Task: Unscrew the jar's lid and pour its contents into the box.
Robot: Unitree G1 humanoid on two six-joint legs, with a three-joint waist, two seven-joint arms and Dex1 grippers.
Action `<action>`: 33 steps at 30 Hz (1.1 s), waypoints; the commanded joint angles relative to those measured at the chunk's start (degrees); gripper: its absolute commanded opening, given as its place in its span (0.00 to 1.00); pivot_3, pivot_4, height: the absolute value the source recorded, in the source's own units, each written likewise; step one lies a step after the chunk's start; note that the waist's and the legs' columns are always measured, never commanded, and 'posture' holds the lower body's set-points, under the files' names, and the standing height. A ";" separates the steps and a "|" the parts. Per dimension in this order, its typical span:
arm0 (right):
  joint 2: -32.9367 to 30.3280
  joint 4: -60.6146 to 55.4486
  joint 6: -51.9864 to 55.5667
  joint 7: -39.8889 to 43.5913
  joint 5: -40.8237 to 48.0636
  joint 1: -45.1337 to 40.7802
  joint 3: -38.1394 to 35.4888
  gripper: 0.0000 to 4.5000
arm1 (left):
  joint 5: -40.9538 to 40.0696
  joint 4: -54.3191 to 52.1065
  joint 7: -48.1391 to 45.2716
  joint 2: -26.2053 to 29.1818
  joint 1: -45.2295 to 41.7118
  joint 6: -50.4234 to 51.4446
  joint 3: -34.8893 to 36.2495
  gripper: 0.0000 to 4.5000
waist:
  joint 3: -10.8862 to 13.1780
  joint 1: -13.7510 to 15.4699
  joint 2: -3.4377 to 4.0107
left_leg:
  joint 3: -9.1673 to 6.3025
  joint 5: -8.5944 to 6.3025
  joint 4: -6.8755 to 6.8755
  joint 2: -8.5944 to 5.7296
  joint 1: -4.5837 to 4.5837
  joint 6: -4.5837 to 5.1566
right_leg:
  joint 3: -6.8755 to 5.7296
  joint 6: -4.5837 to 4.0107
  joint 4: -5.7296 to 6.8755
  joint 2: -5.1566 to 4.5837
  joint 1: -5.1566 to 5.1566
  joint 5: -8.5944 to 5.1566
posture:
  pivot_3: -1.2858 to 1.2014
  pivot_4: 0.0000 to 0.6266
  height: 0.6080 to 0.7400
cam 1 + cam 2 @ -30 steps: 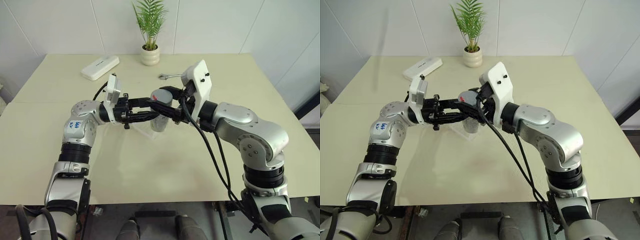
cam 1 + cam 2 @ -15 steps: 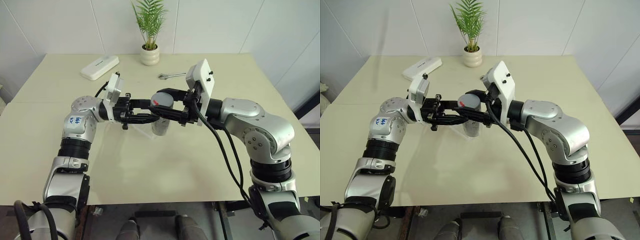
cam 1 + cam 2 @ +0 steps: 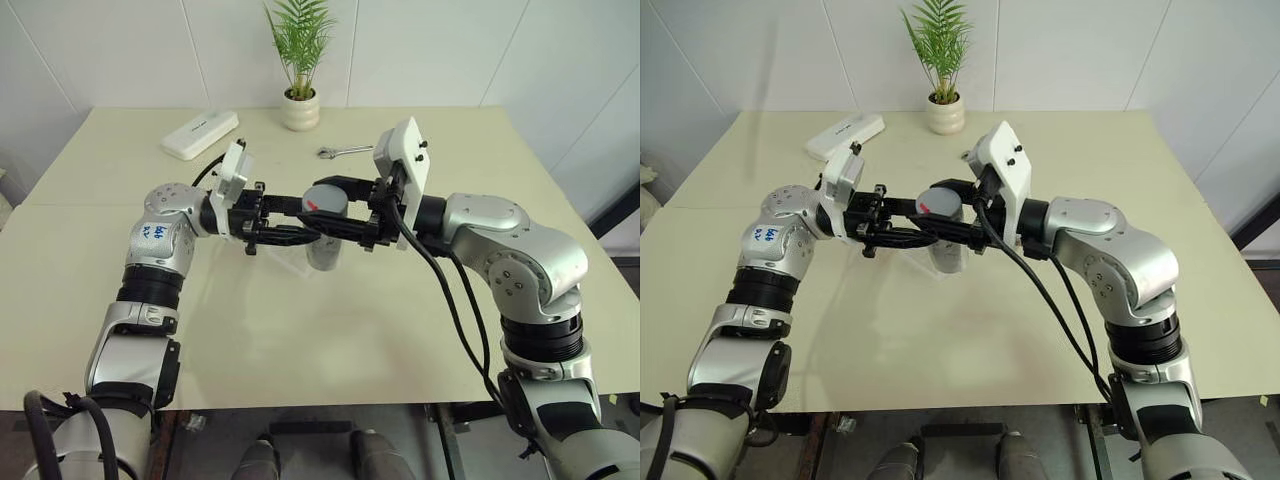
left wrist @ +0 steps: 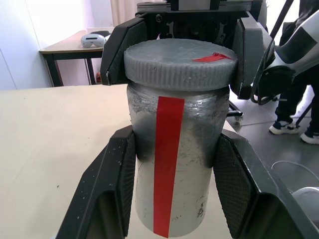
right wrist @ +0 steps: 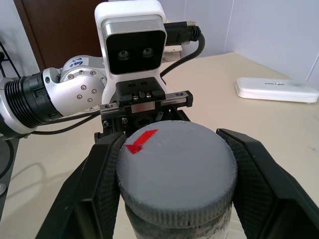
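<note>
The silvery jar [image 3: 324, 248] with a red stripe [image 4: 168, 164] hangs upright above the middle of the table. My left gripper [image 4: 175, 144] comes in from the left and is shut on the jar's body. The grey lid [image 5: 175, 169], with a small red mark [image 5: 140, 141] on top, sits on the jar. From the right, my right gripper [image 5: 174, 149] is shut on the lid's ribbed rim. The clear box [image 3: 290, 262] lies faintly visible on the table just below the grippers, partly hidden by them. The contents are hidden inside the jar.
A white oblong case [image 3: 200, 134] lies at the back left. A potted plant [image 3: 300, 108] stands at the back middle, with a metal wrench [image 3: 340, 152] just in front of it. The table's front half [image 3: 300, 340] is bare.
My right wrist has turned while gripping the lid, and the left wrist has turned slightly the other way. The jar stays in the same spot, and both grippers stay shut.
</note>
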 commanded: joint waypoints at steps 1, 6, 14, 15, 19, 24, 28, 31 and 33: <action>2.58 -5.83 -3.41 5.95 5.89 -3.11 1.12 0.58 | 3.54 1.30 -2.53 -0.81 -1.09 -0.82 -3.42 0.42 | 0.00 -0.05 0.00 | 0.00 0.00 0.00 0.00 0.00 0.00 | 0.00 0.00 0.00 0.00 0.00 0.00 | 0.52 0.24 1.00; 3.13 -6.13 -2.71 7.83 8.16 -3.24 0.71 0.58 | 3.20 1.87 -3.23 -1.01 -1.63 -0.88 -3.94 0.42 | 0.00 0.02 0.00 | 0.00 0.00 0.00 0.00 0.00 0.00 | 0.00 0.00 0.01 0.00 0.00 0.00 | 0.52 0.24 1.00; 3.58 -4.30 -3.03 11.96 8.71 -3.74 0.57 0.58 | 2.95 3.16 -3.63 -1.38 -2.47 -1.22 -4.53 0.42 | 0.00 -0.08 0.00 | 0.00 0.00 -0.01 0.00 0.01 0.00 | 0.00 0.00 0.01 0.01 0.00 0.00 | 0.52 0.24 1.00; 3.66 -3.88 -3.13 12.46 8.66 -3.85 0.56 0.58 | 2.86 3.19 -3.61 -1.44 -2.53 -1.22 -4.58 0.42 | 0.00 -0.07 0.00 | 0.00 0.00 -0.01 0.00 0.01 0.00 | 0.00 0.00 0.01 0.01 0.00 0.00 | 0.52 0.24 1.00; 3.66 -2.74 -3.90 13.67 7.62 -3.99 0.92 0.58 | 2.35 3.16 -3.50 -1.57 -2.74 -1.16 -4.62 0.42 | 0.00 -0.04 0.00 | 0.00 0.00 0.01 0.00 0.00 0.00 | 0.00 0.01 0.02 0.00 0.00 0.00 | 0.52 0.24 1.00; 3.41 -2.16 -4.52 13.70 6.72 -3.75 1.30 0.58 | 1.62 2.01 -3.53 -1.63 -2.46 -0.58 -4.53 0.42 | 0.00 -0.04 0.01 | 0.00 0.00 0.00 0.00 0.00 0.00 | 0.00 0.00 0.02 0.00 0.00 0.00 | 0.52 0.24 1.00; 3.10 -1.81 -4.77 13.54 6.11 -3.53 1.47 0.58 | 1.06 1.53 -3.49 -1.85 -2.45 -0.31 -4.29 0.42 | 0.00 -0.04 0.00 | 0.00 0.00 0.02 0.00 0.00 0.00 | 0.00 0.00 0.03 0.00 0.00 0.00 | 0.52 0.24 1.00; 3.06 -1.47 -5.05 12.99 5.42 -3.51 1.49 0.58 | 0.60 0.87 -3.61 -1.90 -2.31 -0.07 -4.20 0.42 | 0.00 -0.04 0.00 | 0.00 0.00 0.02 0.00 0.00 0.00 | 0.00 0.01 0.03 0.00 0.00 0.00 | 0.52 0.24 1.00; 2.76 -1.11 -5.42 12.74 4.49 -3.43 1.71 0.58 | 0.14 -0.03 -3.64 -1.89 -2.12 0.33 -4.11 0.42 | 0.00 -0.04 0.00 | 0.00 0.00 0.02 0.00 0.00 0.00 | 0.00 0.01 0.04 0.00 0.00 0.00 | 0.52 0.24 1.00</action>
